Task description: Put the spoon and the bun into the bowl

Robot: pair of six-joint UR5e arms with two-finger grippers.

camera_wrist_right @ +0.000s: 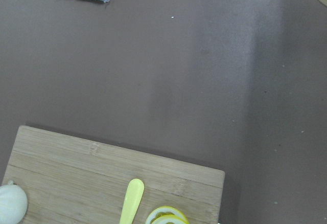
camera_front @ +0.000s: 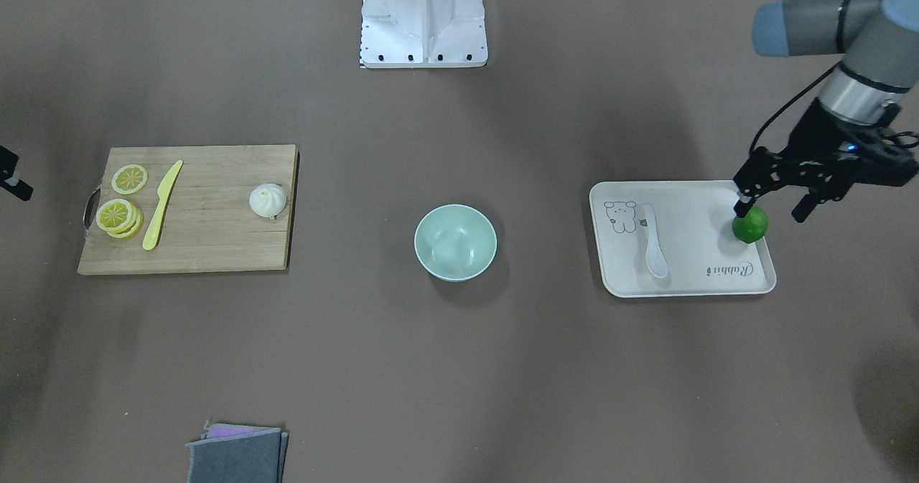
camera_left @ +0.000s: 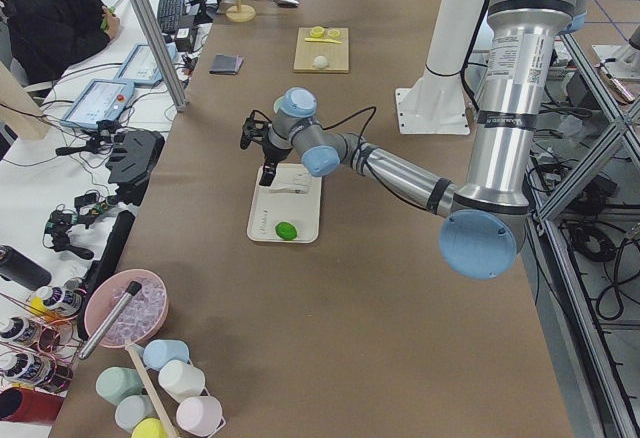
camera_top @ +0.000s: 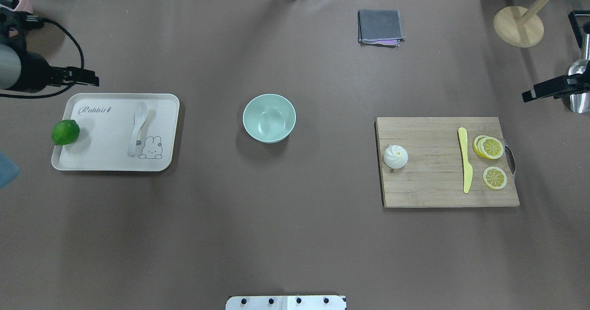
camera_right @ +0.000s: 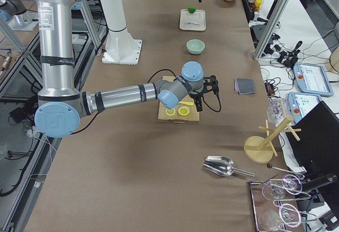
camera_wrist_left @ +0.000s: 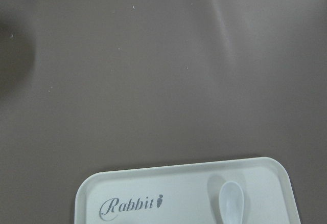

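Spoon [camera_front: 655, 242] first, from across the table: flat on the cream tray [camera_front: 689, 285], long way pointing to and from the robot, scoop at the end away from the robot, handle at the near end. Left gripper [camera_front: 774, 207] up in the air by the tray's outer end, near the green lime [camera_front: 750, 225], fingers spread wide with nothing between them. So from that gripper, spoon off toward the middle of the table, on the side of the mint bowl [camera_front: 455, 242]. Bun [camera_front: 268, 200] far over on the wooden board [camera_front: 208, 250], by the edge nearest the bowl. From overhead: same lay, bowl well apart from both tray and board. Right gripper [camera_top: 530, 94] out past the board's outer end, beyond the lemon slices [camera_top: 491, 148] and yellow knife [camera_top: 465, 160], with the bun at the other end of the board. Its fingers are spread wide. From the left end of the table: near arm stretched out, gripper above the tray. From the right end: near arm reaching to the board's outer end. Left wrist view: just the scoop and the tray's far rim at the bottom of the picture. Right wrist view: a bit of bun in the bottom left corner. Best guess: left arm for the spoon, right arm for the bun, each nearer its own.
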